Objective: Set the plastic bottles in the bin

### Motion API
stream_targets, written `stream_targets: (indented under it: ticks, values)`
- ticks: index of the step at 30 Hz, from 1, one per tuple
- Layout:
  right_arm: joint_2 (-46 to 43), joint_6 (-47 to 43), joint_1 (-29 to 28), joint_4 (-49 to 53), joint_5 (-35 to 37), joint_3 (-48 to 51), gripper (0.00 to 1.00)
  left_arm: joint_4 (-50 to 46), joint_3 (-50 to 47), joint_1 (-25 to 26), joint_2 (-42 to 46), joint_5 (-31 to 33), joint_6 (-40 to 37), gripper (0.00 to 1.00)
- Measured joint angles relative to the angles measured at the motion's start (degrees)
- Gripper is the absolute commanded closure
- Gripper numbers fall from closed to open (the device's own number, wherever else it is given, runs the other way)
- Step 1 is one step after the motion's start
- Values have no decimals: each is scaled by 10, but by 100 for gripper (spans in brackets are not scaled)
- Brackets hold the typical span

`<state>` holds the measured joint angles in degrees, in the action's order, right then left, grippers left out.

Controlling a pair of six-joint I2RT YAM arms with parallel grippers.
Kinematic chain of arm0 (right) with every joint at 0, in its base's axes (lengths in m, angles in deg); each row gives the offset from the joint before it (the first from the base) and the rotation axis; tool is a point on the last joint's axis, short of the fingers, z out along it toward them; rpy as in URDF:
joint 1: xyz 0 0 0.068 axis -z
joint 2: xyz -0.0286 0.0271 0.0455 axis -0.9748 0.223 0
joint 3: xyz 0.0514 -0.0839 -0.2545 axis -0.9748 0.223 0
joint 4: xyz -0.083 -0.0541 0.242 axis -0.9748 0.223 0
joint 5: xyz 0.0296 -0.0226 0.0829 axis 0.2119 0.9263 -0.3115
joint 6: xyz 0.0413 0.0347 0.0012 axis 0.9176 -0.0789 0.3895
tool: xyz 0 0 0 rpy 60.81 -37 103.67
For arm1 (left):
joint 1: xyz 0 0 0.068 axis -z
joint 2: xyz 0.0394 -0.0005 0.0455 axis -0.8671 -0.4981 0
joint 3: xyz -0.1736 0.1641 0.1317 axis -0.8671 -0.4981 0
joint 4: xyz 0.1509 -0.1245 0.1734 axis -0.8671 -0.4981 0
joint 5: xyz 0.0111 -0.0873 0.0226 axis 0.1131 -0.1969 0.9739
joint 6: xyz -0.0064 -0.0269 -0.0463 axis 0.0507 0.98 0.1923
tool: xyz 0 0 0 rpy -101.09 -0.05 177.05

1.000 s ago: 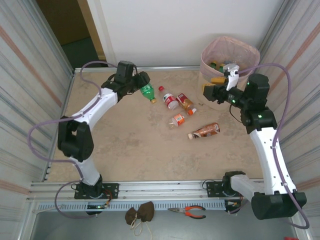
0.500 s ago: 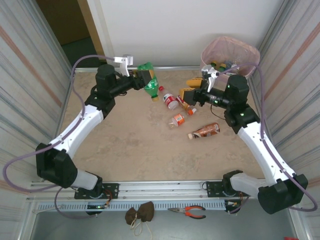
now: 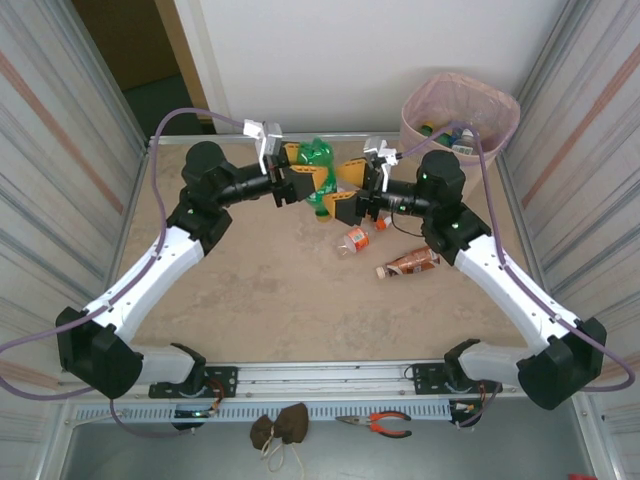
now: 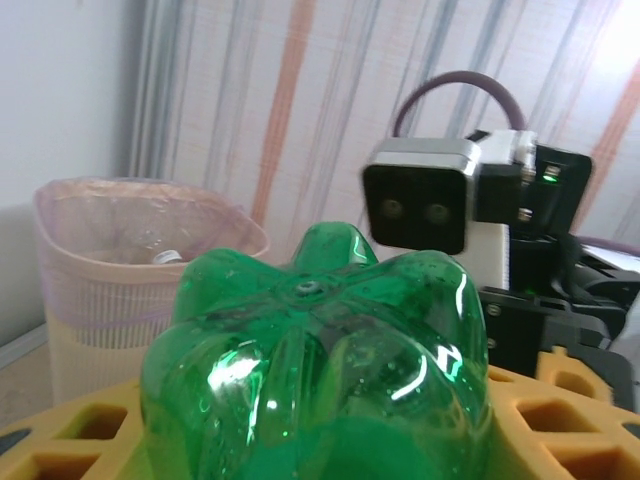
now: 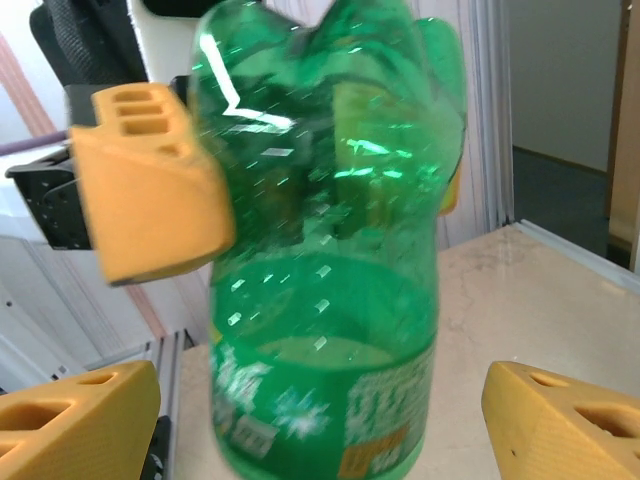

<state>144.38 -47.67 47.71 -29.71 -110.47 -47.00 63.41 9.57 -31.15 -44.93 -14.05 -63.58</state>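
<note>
Left hand (image 3: 303, 182) is clamped on the green bottle (image 3: 320, 158), raised above the surface (image 3: 270, 290). Right hand (image 3: 345, 188), fingers apart, straddles the bottle without contact. Brown bottle (image 3: 410, 261) lies below; bin (image 3: 492, 130) stands behind the right hand.

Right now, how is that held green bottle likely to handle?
The green bottle looks empty and see-through, so probably light and easily dented. Its smooth round wall may slip in the left gripper. Set down on its side, it would likely roll.

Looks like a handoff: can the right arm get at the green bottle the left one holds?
Probably yes: the right gripper is open, lined up on the green bottle, with nothing between them.
</note>
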Motion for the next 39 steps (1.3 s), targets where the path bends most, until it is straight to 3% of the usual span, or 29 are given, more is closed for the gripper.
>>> stream_targets:
  ticks: [10,21,27,34,39]
  values:
    - [17,-1,-11,-5,-28,-10,23,4,4,19,-2,-30,-20,49]
    - [25,-1,-21,-11,-36,-14,39,1,13,19,-10,-38,-28,46]
    - [25,-1,-21,-12,-35,-14,44,-6,17,19,-10,-38,-31,41]
    - [25,0,-21,-12,-31,-14,46,-7,17,19,-10,-37,-31,25]
    - [24,0,-17,-11,-21,-14,46,-8,17,19,-9,-32,-31,22]
